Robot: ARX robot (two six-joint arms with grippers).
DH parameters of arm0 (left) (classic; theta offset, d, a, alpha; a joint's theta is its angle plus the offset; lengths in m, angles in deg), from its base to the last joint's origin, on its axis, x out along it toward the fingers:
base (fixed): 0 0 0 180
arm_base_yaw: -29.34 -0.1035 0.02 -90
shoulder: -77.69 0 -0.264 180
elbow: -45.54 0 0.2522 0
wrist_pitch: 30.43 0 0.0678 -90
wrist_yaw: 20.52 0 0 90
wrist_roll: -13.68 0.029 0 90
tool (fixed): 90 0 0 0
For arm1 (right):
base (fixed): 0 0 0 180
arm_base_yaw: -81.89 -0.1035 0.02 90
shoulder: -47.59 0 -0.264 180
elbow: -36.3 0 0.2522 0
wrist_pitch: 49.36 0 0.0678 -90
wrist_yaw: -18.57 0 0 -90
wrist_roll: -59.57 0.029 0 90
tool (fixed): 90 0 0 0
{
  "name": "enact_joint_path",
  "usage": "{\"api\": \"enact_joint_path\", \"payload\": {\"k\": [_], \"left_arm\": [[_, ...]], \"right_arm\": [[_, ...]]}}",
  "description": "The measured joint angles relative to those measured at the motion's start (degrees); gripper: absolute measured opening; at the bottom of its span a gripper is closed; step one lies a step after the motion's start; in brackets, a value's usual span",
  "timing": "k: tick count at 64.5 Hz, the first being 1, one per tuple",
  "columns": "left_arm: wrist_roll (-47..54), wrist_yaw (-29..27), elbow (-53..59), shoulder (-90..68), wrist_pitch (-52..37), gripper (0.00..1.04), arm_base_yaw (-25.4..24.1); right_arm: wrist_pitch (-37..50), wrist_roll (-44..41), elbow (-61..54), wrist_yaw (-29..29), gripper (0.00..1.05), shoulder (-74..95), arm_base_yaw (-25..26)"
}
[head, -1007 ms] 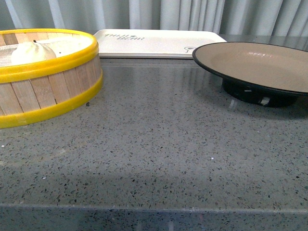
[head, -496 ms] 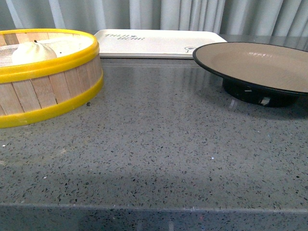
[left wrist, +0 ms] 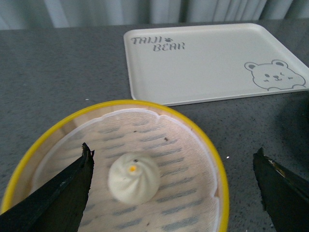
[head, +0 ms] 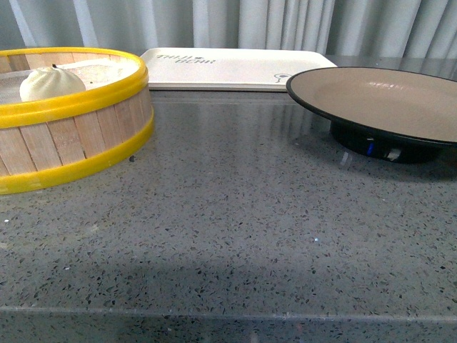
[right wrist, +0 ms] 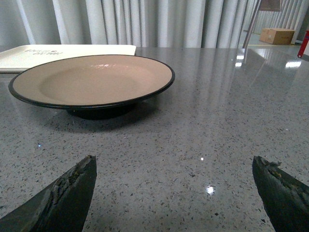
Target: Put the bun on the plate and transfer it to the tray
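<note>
A white pleated bun (head: 50, 83) (left wrist: 133, 177) sits inside a yellow-rimmed bamboo steamer (head: 78, 136) (left wrist: 212, 164) at the front view's left. The tan plate (head: 385, 96) (right wrist: 94, 79) with black rim stands at the right. The cream tray (head: 235, 68) (left wrist: 212, 63) (right wrist: 58, 53) lies flat at the back. My left gripper (left wrist: 174, 166) hangs open above the steamer, the bun between its fingers but nearer one of them, untouched. My right gripper (right wrist: 174, 171) is open over bare counter, short of the plate. Neither gripper shows in the front view.
The grey speckled counter (head: 243, 214) carries everything. Grey curtains (head: 285, 25) hang behind the tray. A cardboard box (right wrist: 276, 35) stands far off beyond the counter in the right wrist view.
The front view has shifted slightly: steamer, tray and plate sit a little lower in the picture, and about as much of the bun shows above the rim as before. Nothing has been taken hold of.
</note>
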Motion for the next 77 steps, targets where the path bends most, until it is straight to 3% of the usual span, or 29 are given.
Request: {"api": "enact_joint_path", "payload": {"k": [10, 23, 42, 75, 77], "left_arm": [[1.6, -2.8, -6.3, -9.5, 2.6, 0.98, 1.9], [2.6, -5.4, -8.5, -14.8, 5.3, 0.98, -0.2], [1.8, -4.4, -9.1, -16.1, 7.7, 0.98, -3.1], [0.4, -2.8, -8.7, -17.5, 10.5, 0.98, -2.6], [0.4, -2.8, -8.7, -17.7, 10.6, 0.94, -2.6]], "right_arm": [[0.0, 0.0, 0.0, 0.0, 0.96, 0.0, 0.0], [0.0, 0.0, 0.0, 0.0, 0.96, 0.0, 0.0], [0.0, 0.0, 0.0, 0.0, 0.96, 0.0, 0.0], [0.0, 0.0, 0.0, 0.0, 0.96, 0.0, 0.0], [0.0, 0.0, 0.0, 0.0, 0.96, 0.0, 0.0]]}}
